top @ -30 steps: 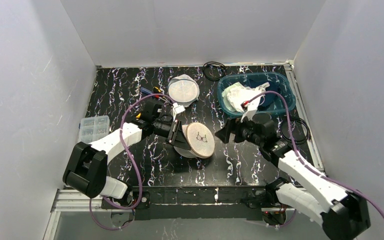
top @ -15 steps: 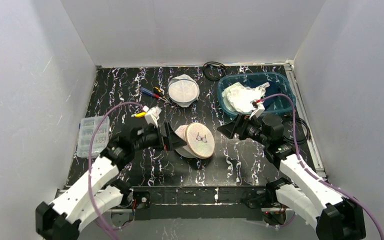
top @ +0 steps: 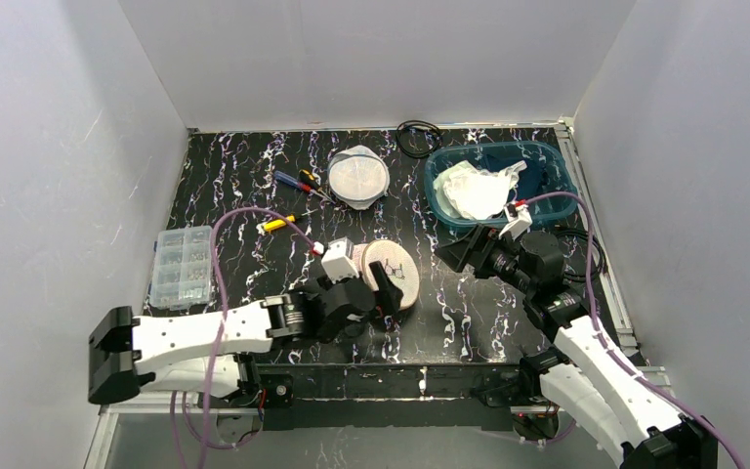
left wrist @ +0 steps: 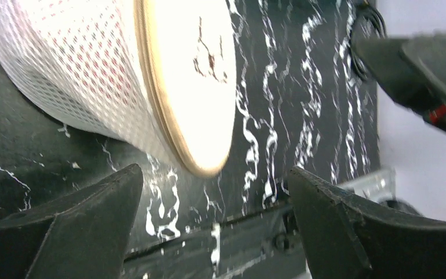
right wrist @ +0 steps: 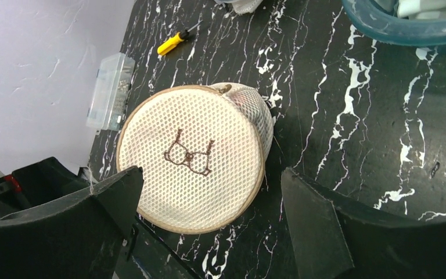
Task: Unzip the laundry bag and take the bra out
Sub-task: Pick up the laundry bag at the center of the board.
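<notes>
Flanking the laundry bag (top: 397, 264), left gripper (left wrist: 215, 174) and right gripper (right wrist: 209, 170), both agape.

Round mesh laundry bag (right wrist: 191, 157) on edge

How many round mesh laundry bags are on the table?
2. One laundry bag lies on its side mid-table; the other bag sits at the back, left of the teal bin. White fabric in that bin may hide more.

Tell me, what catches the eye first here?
A round mesh laundry bag with a bra sketch on its flat face lies in the middle, tipped on its side. The left gripper and right gripper flank it, both open. At the far right, a teal tub holds white cloth.
</notes>
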Motion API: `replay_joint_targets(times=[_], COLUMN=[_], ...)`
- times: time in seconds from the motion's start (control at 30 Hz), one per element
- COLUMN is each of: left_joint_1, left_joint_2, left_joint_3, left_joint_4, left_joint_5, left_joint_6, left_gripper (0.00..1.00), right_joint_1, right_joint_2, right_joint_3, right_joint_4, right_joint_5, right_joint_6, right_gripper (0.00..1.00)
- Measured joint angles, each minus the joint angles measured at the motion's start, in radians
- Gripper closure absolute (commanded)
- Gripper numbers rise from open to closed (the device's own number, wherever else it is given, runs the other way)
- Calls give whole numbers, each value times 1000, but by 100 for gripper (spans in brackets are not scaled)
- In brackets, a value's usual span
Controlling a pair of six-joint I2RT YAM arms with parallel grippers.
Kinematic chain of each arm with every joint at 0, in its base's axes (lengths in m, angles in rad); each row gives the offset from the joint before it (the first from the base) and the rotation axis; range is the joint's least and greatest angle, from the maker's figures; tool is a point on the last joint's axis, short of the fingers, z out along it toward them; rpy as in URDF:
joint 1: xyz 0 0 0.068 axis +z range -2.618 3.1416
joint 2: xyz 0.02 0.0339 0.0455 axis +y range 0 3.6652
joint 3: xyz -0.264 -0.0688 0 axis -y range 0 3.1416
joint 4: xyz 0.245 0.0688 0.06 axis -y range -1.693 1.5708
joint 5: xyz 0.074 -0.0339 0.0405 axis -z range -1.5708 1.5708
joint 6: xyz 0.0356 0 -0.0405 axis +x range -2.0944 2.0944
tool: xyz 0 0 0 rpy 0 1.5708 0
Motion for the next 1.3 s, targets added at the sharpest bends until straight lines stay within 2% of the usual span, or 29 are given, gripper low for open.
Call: replay_joint_targets(times=[0.13, 0.17, 0.23, 0.37, 0.57, 0.73, 0.9, 1.0, 1.13, 1.3], left_joint_1=[1, 3, 15, 72, 240, 410, 579, 615, 615, 615], left_joint_2=[124, 148, 182, 200, 160, 101, 61, 93, 124, 131], left_joint_3=[77, 99, 129, 126, 23, 3, 41, 139, 267, 333], left_joint_4=[-55, -83, -115, -108, 6, 79, 132, 95, 48, 6], left_joint_5=[-121, -138, -153, -124, 55, 314, 726, 965, 1245, 1444], left_joint_6=[-71, -91, -118, -120, -18, 119, 285, 385, 500, 599], left_gripper=[14, 19, 31, 65, 100, 100, 100, 100, 100, 100], right_joint_1=[0, 0, 0, 0, 0, 0, 0, 0, 0, 0], right_joint_2=[-14, -17, -20, -17, 16, 50, 86, 83, 48, -2], right_joint_3=[0, 0, 0, 0, 0, 20, 42, 56, 124, 245], right_joint_4=[-37, -44, -56, -69, -69, -61, 28, 61, 21, -113], right_joint_5=[10, 10, 11, 8, -24, -82, -224, -301, -356, -368], right_joint_6=[3, 3, 2, 2, -5, -7, 33, 65, 61, -14], right_gripper=[5, 5, 5, 5, 3, 1, 1, 1, 1, 2])
